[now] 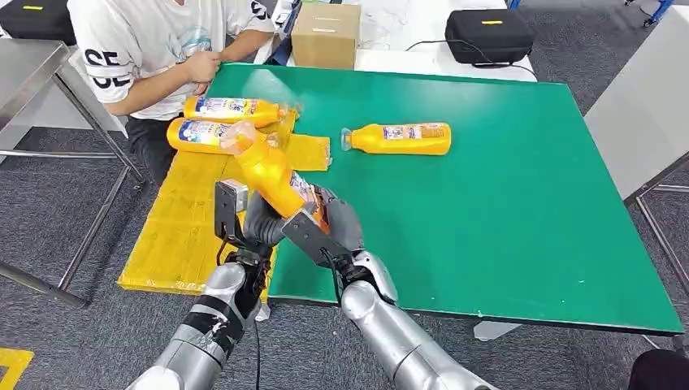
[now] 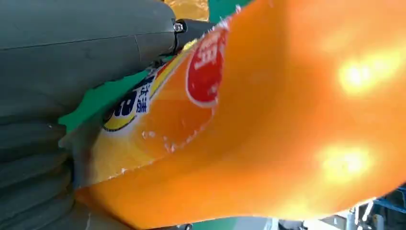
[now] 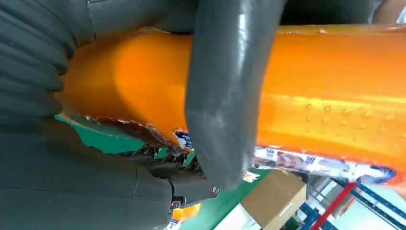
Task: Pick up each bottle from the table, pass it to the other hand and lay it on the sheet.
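Observation:
An orange bottle is tilted in the air above the front left corner of the green table, cap end up and away from me. Both hands are on its lower part: my left hand from the left and my right hand from the right. In the right wrist view the right hand has its thumb wrapped across the bottle. In the left wrist view the bottle lies against the left hand. Two more bottles lie on the yellow sheet; another bottle lies on the table.
A person sits at the table's far left corner, hands near the sheet's far end. A cardboard box and a black case stand behind the table. A metal table is at the left, a white one at the right.

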